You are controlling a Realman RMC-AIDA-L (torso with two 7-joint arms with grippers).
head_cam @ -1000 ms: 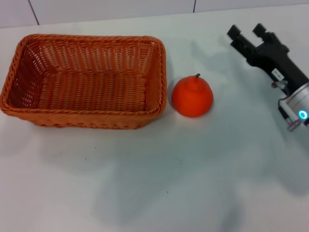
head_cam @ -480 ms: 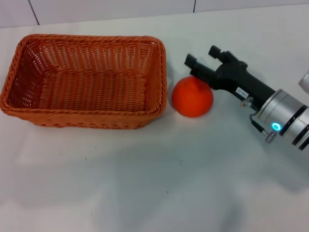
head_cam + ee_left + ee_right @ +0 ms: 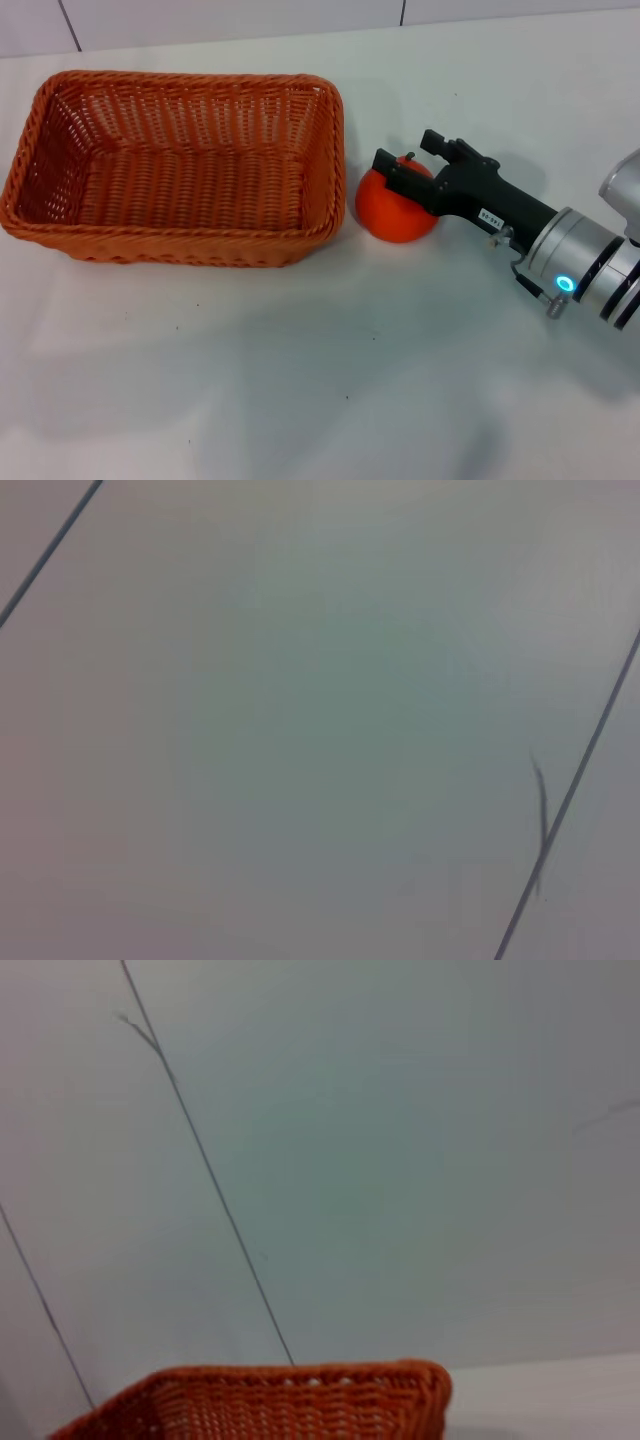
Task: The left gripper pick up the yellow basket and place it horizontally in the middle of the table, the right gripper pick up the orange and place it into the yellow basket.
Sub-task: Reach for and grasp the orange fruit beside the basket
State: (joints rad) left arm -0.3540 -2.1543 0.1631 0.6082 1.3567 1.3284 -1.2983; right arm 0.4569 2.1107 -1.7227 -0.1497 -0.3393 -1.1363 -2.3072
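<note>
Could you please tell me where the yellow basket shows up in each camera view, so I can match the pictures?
Head view: the yellow basket fills the upper left of the picture, just left of the orange.
Left wrist view: not in it.
Right wrist view: only its braided rim shows, along the bottom edge.
Shared landmark: that braided rim, seen in the head and right wrist views.

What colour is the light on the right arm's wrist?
Cyan, a small glowing ring on the silver wrist behind the right claw; the head view shows it best.
</note>
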